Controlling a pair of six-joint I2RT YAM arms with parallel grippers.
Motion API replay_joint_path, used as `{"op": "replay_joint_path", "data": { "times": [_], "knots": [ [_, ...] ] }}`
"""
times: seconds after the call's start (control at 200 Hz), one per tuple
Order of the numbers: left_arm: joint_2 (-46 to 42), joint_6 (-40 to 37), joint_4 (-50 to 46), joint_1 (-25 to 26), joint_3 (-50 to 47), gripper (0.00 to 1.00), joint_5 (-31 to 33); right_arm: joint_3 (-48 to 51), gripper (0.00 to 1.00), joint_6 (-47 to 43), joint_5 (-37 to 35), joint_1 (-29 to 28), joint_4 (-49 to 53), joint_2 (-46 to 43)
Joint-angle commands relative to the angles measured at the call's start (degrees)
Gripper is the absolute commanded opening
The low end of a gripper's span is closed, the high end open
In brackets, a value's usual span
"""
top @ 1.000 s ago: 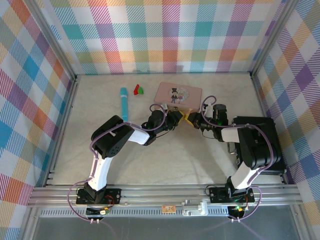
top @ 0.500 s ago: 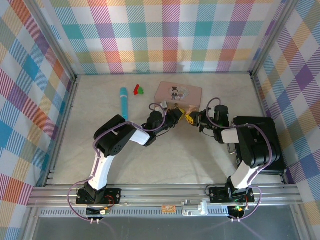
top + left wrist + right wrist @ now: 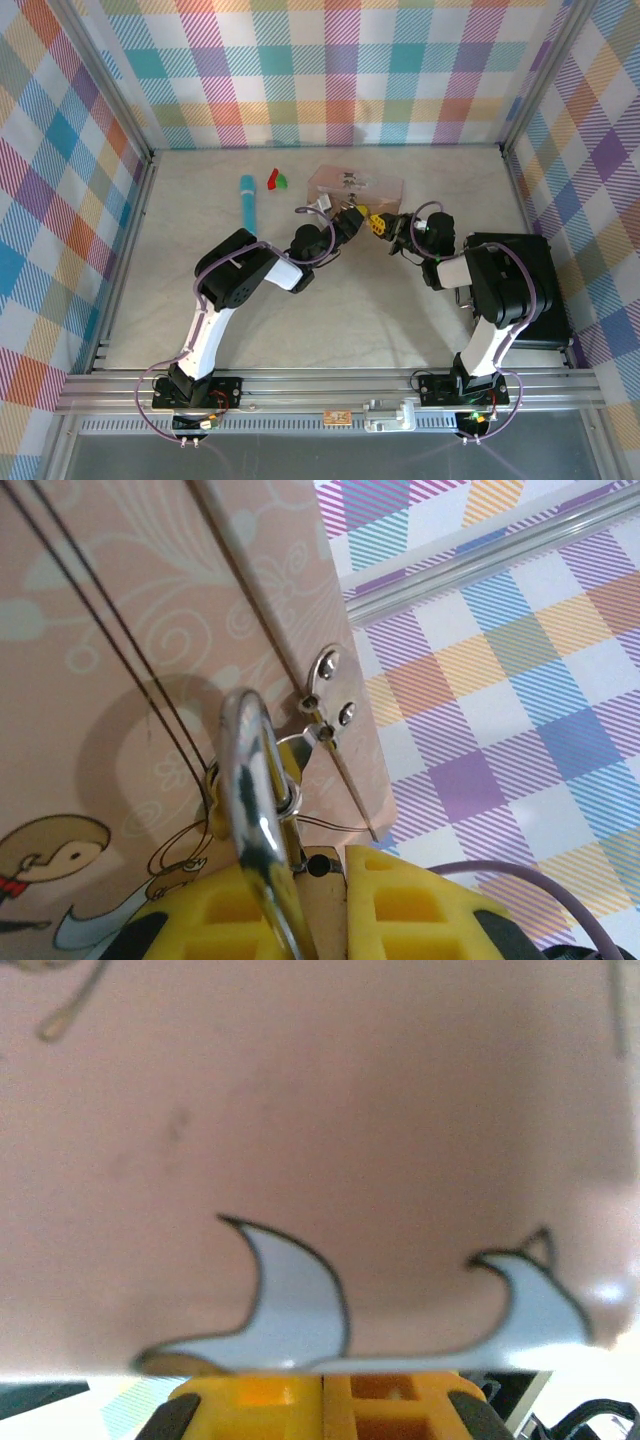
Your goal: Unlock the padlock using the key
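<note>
In the left wrist view my left gripper (image 3: 335,865) is shut on the padlock (image 3: 326,905). Its brass body sits between the yellow fingers, and its silver shackle (image 3: 250,780) runs through the hasp (image 3: 325,680) of the pink box (image 3: 120,630). Seen from above, the left gripper (image 3: 352,218) and right gripper (image 3: 383,226) meet at the near edge of the pink box (image 3: 355,182), which looks tipped up. The right gripper (image 3: 325,1385) is shut, its fingers pressed together right under the box's pink face (image 3: 320,1110). The key is hidden.
A turquoise pen (image 3: 246,208) lies left of the box, with small red and green pieces (image 3: 277,180) beside it. A black block (image 3: 520,290) stands by the right arm. Checked walls close off the table on three sides.
Both grippers have moved away from me toward the box, whose near edge has come up so it looks flatter from above. The right gripper's fingers have closed fully.
</note>
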State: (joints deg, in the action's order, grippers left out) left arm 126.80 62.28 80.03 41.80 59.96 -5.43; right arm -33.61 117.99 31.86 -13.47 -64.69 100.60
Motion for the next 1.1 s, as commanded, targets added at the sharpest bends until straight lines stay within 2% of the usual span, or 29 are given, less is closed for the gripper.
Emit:
{"op": "replay_joint_path", "data": {
  "times": [0.0, 0.085, 0.19, 0.305, 0.425, 0.555, 0.685, 0.9, 1.025, 1.095],
  "knots": [
    [1.9, -2.8, -1.6, 4.3, 1.3, 0.00, -7.7, -4.7, 0.00, 17.9, 3.6, -1.7, -10.1, 0.1],
    [1.7, -2.0, -2.1, 4.3, 0.8, 0.00, -6.1, -5.1, 0.00, 7.2, 8.8, 0.0, -3.1, 0.2],
    [1.3, 0.5, -2.7, 4.1, -0.8, 0.00, -3.5, -4.6, 0.15, -9.9, 11.4, 0.9, 9.6, -1.9],
    [-1.3, 1.1, -8.5, 4.1, -2.2, 0.00, -2.2, -5.4, 0.26, -30.4, 8.3, 1.3, 29.8, -7.8],
    [-3.9, 1.3, -13.5, 4.1, -3.2, 0.00, -1.4, -7.3, 0.33, -46.1, 2.6, 1.3, 47.3, -13.7],
    [-4.9, 2.6, -18.6, 4.1, -2.2, 0.00, -1.2, -8.0, 0.42, -56.0, -2.5, 1.2, 59.1, -17.8],
    [-5.2, 2.2, -22.7, 4.2, -1.4, 0.00, -0.9, -9.8, 0.46, -65.8, -4.9, 1.3, 68.1, -19.6],
    [-5.5, 0.8, -32.4, 3.8, -0.3, 0.00, -1.2, -12.9, 0.51, -79.9, -10.7, 1.3, 78.3, -23.3],
    [-5.7, 0.9, -33.8, 3.5, -0.3, 0.00, -1.8, -14.2, 0.53, -86.4, -13.2, 1.2, 81.7, -25.6],
    [-6.7, 0.5, -34.5, 3.4, -0.9, 0.10, -1.6, -14.2, 0.53, -89.7, -13.3, 0.9, 82.0, -26.5]
  ]
}}
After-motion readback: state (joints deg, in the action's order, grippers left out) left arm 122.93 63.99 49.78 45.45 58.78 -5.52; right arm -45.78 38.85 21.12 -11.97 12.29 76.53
